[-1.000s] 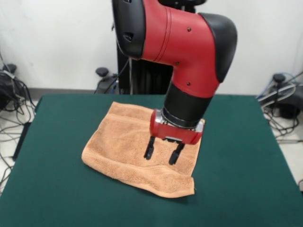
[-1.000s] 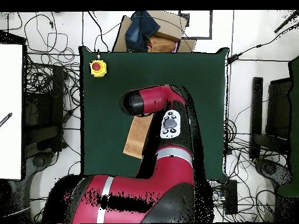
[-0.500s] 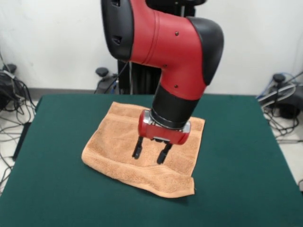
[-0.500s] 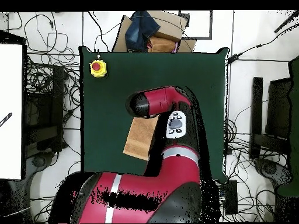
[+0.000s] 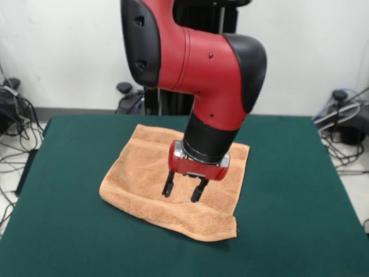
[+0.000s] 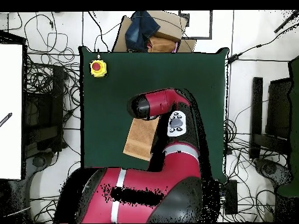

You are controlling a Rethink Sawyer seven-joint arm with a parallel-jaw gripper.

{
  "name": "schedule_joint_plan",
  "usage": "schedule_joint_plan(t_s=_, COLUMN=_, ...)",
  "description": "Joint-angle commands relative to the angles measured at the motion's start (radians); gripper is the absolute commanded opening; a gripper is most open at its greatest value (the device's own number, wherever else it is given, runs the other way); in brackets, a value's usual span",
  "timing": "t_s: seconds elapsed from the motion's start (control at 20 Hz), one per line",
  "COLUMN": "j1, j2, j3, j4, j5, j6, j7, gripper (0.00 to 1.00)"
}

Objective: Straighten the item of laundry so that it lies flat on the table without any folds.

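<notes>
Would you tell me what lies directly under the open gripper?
The orange towel lies under the gripper, on the green table. The arm hides much of the towel from overhead.

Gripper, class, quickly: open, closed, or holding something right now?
Gripper: open, holding nothing, fingers spread just above the towel.

A robotics laboratory or test cell is shown rather than a home. This is indicated by the red and black industrial arm (image 5: 196, 63) mounted at a table (image 5: 300, 190) covered in dark green cloth, by the yellow box with a red emergency-stop button (image 6: 98, 68) placed on a table corner, and by the many loose black cables (image 6: 47, 41) spread over the pale floor on all sides. Bare white walls (image 5: 63, 52), stands at the floor edges and a cardboard box (image 6: 155, 32) beyond the table are also seen.
</notes>
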Motion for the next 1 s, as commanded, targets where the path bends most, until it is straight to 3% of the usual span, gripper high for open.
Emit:
schedule_joint_plan(t_s=0.05, j1=-0.056, j2=0.109, j3=0.132, j4=-0.002, j5=-0.060, j6=-0.031, j7=-0.119, gripper=1.00)
schedule_joint_plan(t_s=0.55, j1=-0.204, j2=0.153, j3=0.285, j4=-0.013, j5=-0.098, j6=0.008, j7=-0.302, gripper=1.00)
schedule_joint_plan(t_s=1.0, j1=-0.175, j2=0.110, j3=0.235, j4=0.004, j5=-0.132, j6=0.079, j7=-0.231, gripper=1.00)
